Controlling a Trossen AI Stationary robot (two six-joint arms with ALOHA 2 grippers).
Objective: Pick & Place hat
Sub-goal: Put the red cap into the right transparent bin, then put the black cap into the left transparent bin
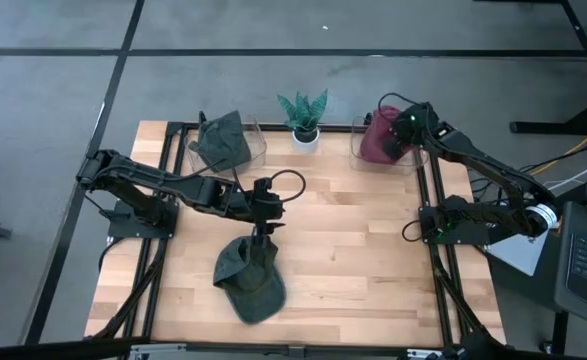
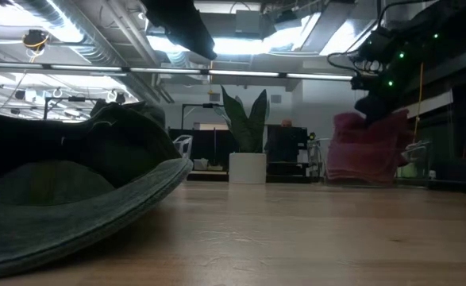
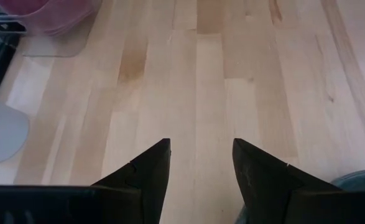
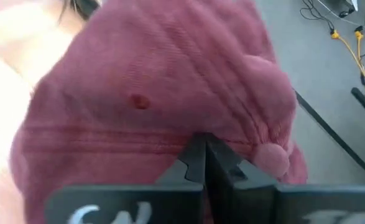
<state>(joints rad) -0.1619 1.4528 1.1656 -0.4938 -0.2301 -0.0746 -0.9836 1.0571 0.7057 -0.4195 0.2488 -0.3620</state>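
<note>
Seen from above, a dark green fabric cap (image 1: 247, 277) lies on the pale wooden table (image 1: 353, 260), lower centre of the frame. The left gripper (image 1: 266, 222) hovers just above it, fingers parted and empty. At upper right, the right gripper (image 1: 401, 128) has its fingers pinched tight on a maroon fabric cap (image 1: 381, 138) at a clear plastic bin (image 1: 358, 153). Another dark green cap (image 1: 223, 140) rests in a second clear bin (image 1: 256, 146), upper centre-left, beside a small potted plant (image 1: 304, 117). One cap appears placed; the maroon one seems carried over, not yet let go.
</note>
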